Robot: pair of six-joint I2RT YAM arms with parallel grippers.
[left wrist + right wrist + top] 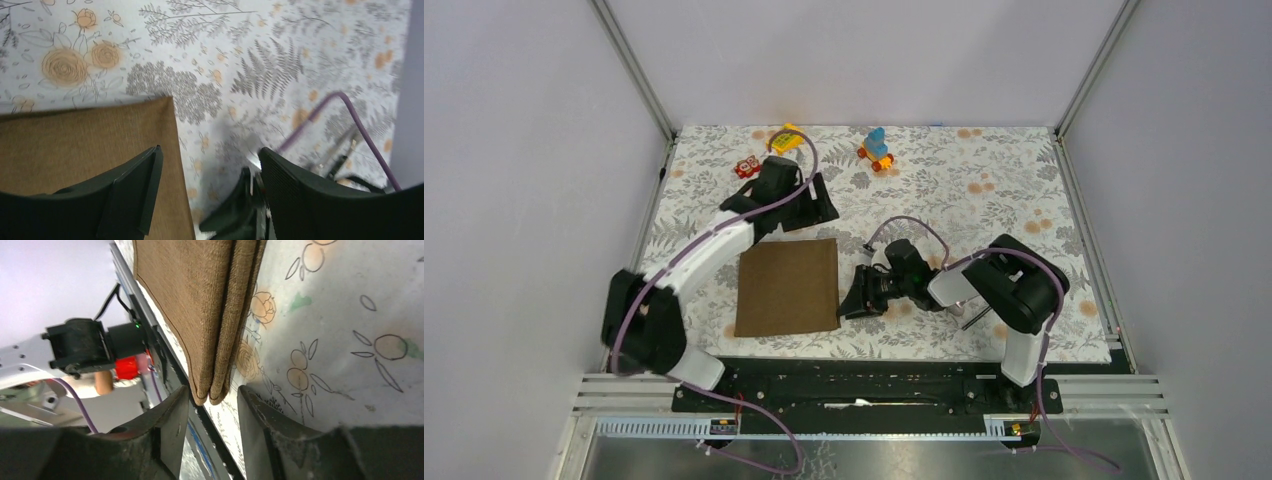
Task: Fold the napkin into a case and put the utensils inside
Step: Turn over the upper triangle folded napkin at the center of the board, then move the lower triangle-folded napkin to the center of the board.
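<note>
Right gripper (pixel 212 395), fingers spread, faces the folded napkin (pixel 787 287) at its 3 o'clock, mid-table, fold edge running 12 to 6; left gripper (pixel 822 208), also spread, hovers at the far-right corner

Plain pale lilac-grey walls close the scene on three sides: a back wall (pixel 864 60), a left wall (pixel 524 150) and a right wall (pixel 1184 150). Slim silver metal posts (pixel 634 70) rise along the two far corners. A grey floral-patterned tablecloth with orange blooms (pixel 984 170) covers the tabletop (pixel 1064 205). Ribbed silver metal rails (pixel 1124 398) run along its near edge. The light is soft and even, with faint shadows.
</note>
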